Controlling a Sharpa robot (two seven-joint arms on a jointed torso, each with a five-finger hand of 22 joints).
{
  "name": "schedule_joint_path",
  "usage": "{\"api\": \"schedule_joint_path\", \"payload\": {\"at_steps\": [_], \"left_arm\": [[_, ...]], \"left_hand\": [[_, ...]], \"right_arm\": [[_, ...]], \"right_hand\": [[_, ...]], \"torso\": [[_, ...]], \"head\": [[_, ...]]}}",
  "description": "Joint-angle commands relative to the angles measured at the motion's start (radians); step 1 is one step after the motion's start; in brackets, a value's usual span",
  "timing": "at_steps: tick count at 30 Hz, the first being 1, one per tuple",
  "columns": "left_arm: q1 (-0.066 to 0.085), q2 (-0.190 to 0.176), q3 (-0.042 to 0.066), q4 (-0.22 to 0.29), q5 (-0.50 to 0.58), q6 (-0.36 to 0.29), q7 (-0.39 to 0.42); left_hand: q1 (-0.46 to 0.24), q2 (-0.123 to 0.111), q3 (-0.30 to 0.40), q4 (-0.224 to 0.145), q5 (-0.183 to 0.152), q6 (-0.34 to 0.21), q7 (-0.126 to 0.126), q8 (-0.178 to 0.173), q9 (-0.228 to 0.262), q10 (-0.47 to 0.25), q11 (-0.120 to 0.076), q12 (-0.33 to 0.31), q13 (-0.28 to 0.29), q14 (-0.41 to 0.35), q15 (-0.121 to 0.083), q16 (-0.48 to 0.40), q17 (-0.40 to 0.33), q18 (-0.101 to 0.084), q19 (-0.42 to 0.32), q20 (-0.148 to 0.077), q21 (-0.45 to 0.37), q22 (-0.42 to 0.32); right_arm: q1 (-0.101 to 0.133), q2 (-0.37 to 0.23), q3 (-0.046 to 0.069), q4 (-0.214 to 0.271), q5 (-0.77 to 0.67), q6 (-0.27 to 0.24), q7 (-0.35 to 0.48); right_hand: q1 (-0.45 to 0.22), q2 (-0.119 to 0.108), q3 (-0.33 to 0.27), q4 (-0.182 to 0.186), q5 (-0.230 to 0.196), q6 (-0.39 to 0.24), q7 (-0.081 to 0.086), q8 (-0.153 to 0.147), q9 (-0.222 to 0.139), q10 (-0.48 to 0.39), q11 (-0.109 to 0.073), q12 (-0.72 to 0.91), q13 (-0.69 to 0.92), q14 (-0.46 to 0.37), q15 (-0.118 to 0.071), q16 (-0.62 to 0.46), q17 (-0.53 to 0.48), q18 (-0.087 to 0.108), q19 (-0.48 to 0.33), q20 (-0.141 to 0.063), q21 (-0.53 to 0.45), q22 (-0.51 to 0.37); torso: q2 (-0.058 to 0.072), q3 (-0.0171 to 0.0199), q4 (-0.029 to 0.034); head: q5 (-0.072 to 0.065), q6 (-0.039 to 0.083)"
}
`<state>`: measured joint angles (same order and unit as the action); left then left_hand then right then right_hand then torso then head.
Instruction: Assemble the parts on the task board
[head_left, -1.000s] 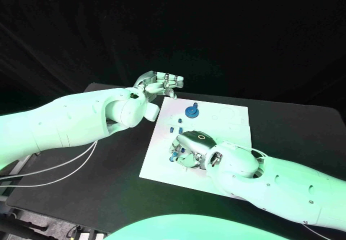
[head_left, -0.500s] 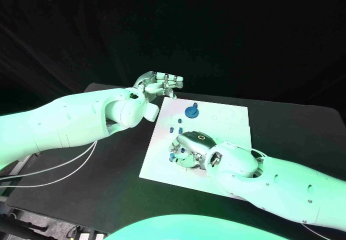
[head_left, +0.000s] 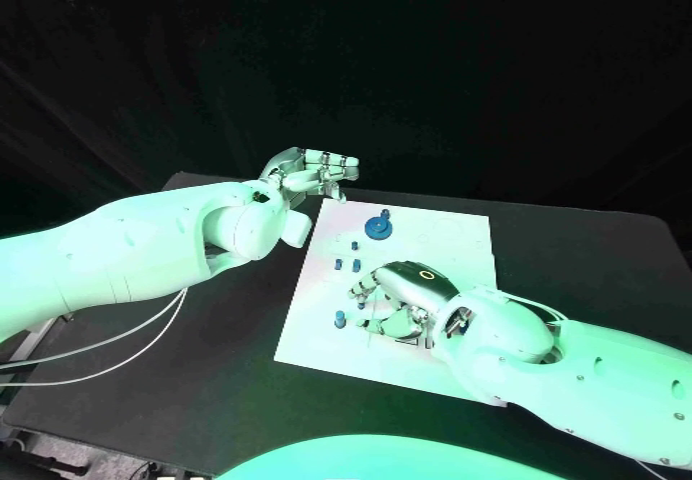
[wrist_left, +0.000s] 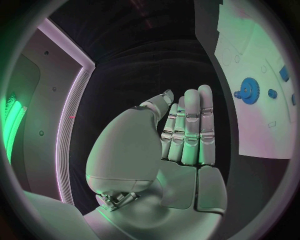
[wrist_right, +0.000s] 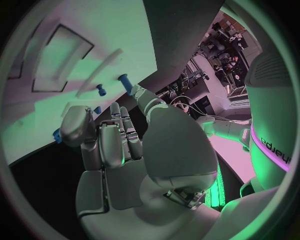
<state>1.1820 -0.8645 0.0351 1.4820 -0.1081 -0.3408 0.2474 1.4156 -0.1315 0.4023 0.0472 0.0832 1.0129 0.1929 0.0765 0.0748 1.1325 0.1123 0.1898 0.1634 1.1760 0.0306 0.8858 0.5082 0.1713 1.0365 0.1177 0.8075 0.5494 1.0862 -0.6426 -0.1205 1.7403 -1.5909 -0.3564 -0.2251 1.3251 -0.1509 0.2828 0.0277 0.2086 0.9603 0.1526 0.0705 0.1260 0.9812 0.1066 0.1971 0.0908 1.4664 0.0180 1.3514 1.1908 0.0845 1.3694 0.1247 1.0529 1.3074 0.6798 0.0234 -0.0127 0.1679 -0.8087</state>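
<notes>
The white task board (head_left: 447, 250) lies in the middle of the black table. A blue gear (head_left: 378, 228) stands on its far left part, also seen as the blue gear (wrist_left: 250, 91) from the left wrist. Small blue pegs (head_left: 346, 265) stand along the board's left side, and another peg (head_left: 339, 320) is nearer me. My right hand (head_left: 392, 300) hovers over the near left part of the board; its fingers (wrist_right: 119, 135) are bent, partly open, and hold nothing, and blue pegs (wrist_right: 123, 81) stand just beyond them. My left hand (head_left: 310, 172) is raised off the board's far left corner, its flat fingers (wrist_left: 187, 125) empty.
Bare black table (head_left: 216, 340) surrounds the board. The board's right half (head_left: 462, 235) shows faint outlines and recesses. Loose white cables (head_left: 87, 350) hang beside the table's left edge.
My right hand has shifted slightly right over the board, so the near peg stands clear of its fingers. The whole picture has moved a little. My left hand stays put.
</notes>
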Motion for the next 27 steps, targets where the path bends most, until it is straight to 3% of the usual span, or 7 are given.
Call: {"api": "schedule_joint_path", "payload": {"at_steps": [1,3,7,11,12,21,27], "left_arm": [[0.001,0.0,0.0,0.001,0.004,0.015,0.004],[0.001,-0.002,-0.002,0.001,0.004,0.015,0.004],[0.001,-0.009,-0.006,0.003,0.004,0.014,0.005],[0.0,-0.015,-0.012,0.006,0.004,0.015,0.005],[0.0,-0.017,-0.013,0.006,0.004,0.015,0.005],[-0.001,-0.021,-0.018,0.008,0.004,0.018,0.004],[-0.002,-0.021,-0.019,0.007,0.004,0.021,0.004]], "left_hand": [[0.008,0.001,0.0,-0.006,-0.002,-0.004,-0.001,0.005,-0.001,-0.004,0.0,0.004,0.002,-0.005,0.001,0.003,-0.002,0.013,0.006,0.002,-0.003,-0.001],[0.008,0.001,0.0,-0.006,-0.002,-0.004,-0.001,0.005,-0.001,-0.004,0.0,0.004,0.002,-0.005,0.001,0.003,-0.002,0.013,0.006,0.002,-0.003,-0.001],[0.008,0.001,0.0,-0.006,-0.002,-0.004,-0.001,0.005,-0.001,-0.004,0.0,0.004,0.002,-0.005,0.001,0.003,-0.002,0.013,0.006,0.002,-0.003,-0.001],[0.008,0.001,0.0,-0.006,-0.002,-0.004,-0.001,0.005,-0.001,-0.005,0.0,0.005,0.002,-0.005,0.001,0.003,-0.002,0.013,0.006,0.002,-0.003,-0.001],[0.008,0.001,0.0,-0.006,-0.002,-0.004,-0.001,0.005,-0.001,-0.005,0.0,0.005,0.002,-0.005,0.001,0.003,-0.002,0.013,0.006,0.002,-0.003,-0.001],[0.008,0.001,0.0,-0.006,-0.002,-0.004,-0.001,0.005,-0.001,-0.005,0.0,0.005,0.002,-0.005,0.001,0.003,-0.002,0.013,0.006,0.002,-0.003,-0.001],[0.008,0.001,0.0,-0.006,-0.002,-0.004,-0.001,0.005,-0.001,-0.005,0.0,0.005,0.002,-0.005,0.001,0.003,-0.002,0.013,0.006,0.002,-0.003,-0.001]], "right_arm": [[0.034,-0.083,0.003,0.044,0.148,-0.084,0.038],[0.052,-0.14,0.004,0.063,0.213,-0.083,0.033],[0.077,-0.259,0.004,0.099,0.296,-0.075,-0.003],[0.076,-0.353,0.003,0.141,0.296,-0.06,-0.057],[0.072,-0.372,0.002,0.152,0.286,-0.057,-0.072],[0.019,-0.458,-0.003,0.203,0.188,-0.079,-0.189],[-0.014,-0.437,-0.004,0.197,0.133,-0.086,-0.254]], "right_hand": [[-0.01,0.023,-0.012,0.015,0.002,0.028,0.016,0.019,0.007,0.089,-0.008,0.055,0.02,0.031,-0.003,0.008,0.015,0.012,0.011,-0.006,0.025,0.051],[-0.026,0.028,-0.021,0.031,0.0,0.05,0.009,0.03,0.012,0.18,-0.024,0.108,0.043,0.035,-0.013,0.016,0.026,0.008,0.021,-0.011,0.045,0.06],[-0.102,0.011,-0.094,0.087,0.021,0.131,-0.046,0.082,0.04,0.344,-0.079,0.295,0.177,0.053,-0.059,0.057,0.085,-0.012,0.068,-0.05,0.152,0.109],[-0.099,0.032,-0.223,0.144,0.097,0.104,-0.083,0.143,0.13,0.351,-0.111,0.958,0.917,0.069,-0.06,0.121,0.184,-0.034,0.103,-0.089,0.242,0.156],[-0.123,0.038,-0.242,0.165,0.089,0.113,-0.067,0.157,0.143,0.365,-0.096,1.011,0.987,0.072,-0.074,0.13,0.201,-0.035,0.106,-0.088,0.251,0.161],[-0.103,0.06,-0.336,0.224,0.096,0.062,-0.062,0.202,0.223,0.39,-0.092,1.122,1.146,0.079,-0.071,0.156,0.247,-0.037,0.117,-0.07,0.278,0.178],[-0.104,0.06,-0.371,0.254,0.095,0.049,-0.06,0.209,0.243,0.389,-0.091,1.124,1.158,0.08,-0.07,0.16,0.254,-0.038,0.119,-0.068,0.283,0.182]], "torso": [[-0.004,-0.0011,-0.003],[-0.006,-0.0017,-0.0066],[-0.012,-0.0024,-0.0185],[-0.016,0.0006,-0.0291],[-0.017,0.0007,-0.0317],[-0.024,0.0006,-0.0476],[-0.025,0.0003,-0.0435]], "head": [[-0.028,0.013],[-0.043,0.018],[-0.08,0.029],[-0.109,0.033],[-0.116,0.033],[-0.143,0.03],[-0.145,0.025]]}}
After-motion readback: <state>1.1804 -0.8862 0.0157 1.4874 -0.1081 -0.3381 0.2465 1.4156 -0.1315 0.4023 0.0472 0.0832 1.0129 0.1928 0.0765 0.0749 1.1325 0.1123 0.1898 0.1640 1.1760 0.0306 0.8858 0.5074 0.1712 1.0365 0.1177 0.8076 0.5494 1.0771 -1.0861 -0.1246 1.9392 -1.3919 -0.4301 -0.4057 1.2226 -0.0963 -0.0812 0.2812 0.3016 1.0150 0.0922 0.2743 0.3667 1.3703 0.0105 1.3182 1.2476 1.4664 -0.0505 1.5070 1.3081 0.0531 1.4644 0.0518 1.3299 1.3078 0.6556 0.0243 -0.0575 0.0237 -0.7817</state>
